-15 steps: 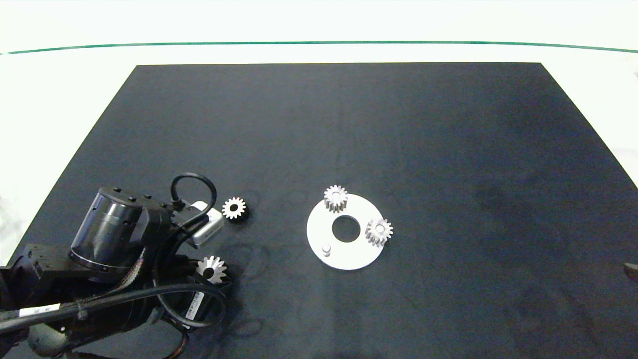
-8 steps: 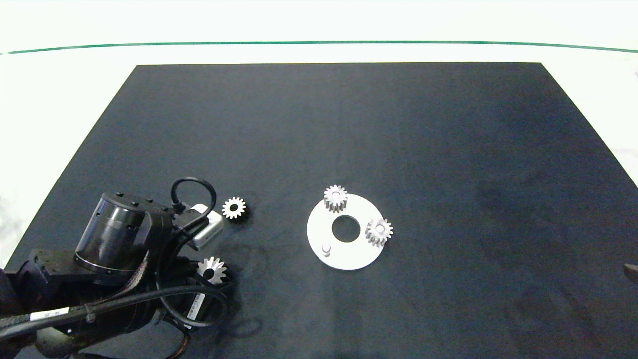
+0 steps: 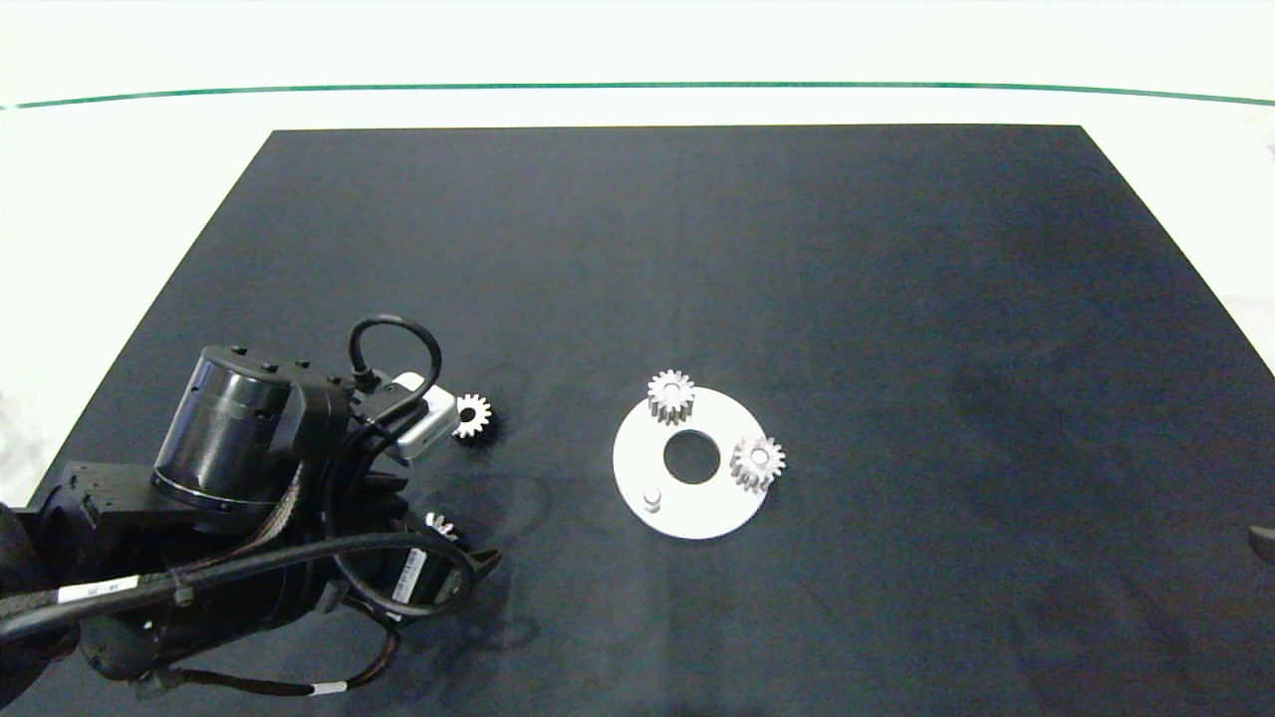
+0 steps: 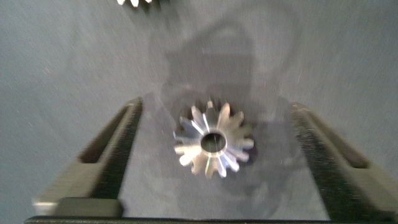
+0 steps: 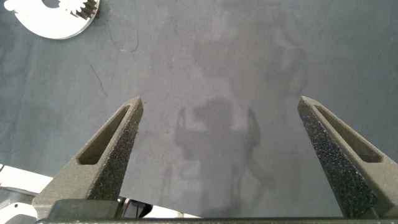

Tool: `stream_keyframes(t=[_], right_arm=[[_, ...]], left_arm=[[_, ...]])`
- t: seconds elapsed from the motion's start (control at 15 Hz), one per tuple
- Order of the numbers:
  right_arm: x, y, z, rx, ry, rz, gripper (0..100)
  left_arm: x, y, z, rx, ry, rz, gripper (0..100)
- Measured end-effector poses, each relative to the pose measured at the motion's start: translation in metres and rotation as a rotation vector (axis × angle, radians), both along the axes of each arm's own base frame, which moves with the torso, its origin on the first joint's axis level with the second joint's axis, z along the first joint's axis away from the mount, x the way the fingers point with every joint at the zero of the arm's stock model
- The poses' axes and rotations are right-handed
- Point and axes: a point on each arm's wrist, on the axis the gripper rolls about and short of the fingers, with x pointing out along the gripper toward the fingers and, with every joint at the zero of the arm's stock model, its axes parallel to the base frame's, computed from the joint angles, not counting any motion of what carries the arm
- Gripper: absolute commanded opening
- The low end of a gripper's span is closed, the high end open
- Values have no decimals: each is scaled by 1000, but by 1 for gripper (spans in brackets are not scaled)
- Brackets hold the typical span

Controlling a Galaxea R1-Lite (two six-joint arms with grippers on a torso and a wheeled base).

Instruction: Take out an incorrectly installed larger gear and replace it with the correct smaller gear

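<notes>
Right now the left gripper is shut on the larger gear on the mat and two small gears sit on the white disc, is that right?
Not quite. The left gripper is open: in the left wrist view its fingers stand apart on either side of the larger gear, not touching it. The gear does lie on the mat, and two small gears sit on the white disc.

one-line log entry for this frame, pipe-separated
left gripper: open, straddling larger gear on mat | right gripper: open, idle over bare mat | plate: two small gears on, one peg bare
</notes>
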Motion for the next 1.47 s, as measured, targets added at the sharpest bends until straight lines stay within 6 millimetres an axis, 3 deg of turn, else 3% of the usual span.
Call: stream_keyframes(t=[0.53,1.27,1.47], right_arm=[[0,0,-2,0,4,1,100],[-2,-1,-1,2,-3,-1,100],[-3,-1,-1,2,-6,-6,100]], left_arm=[[36,-22,15,-25,-40,4,100],[66,-25,21,-28,-69,49,100],[74,-11,21,13,-73,74,100]])
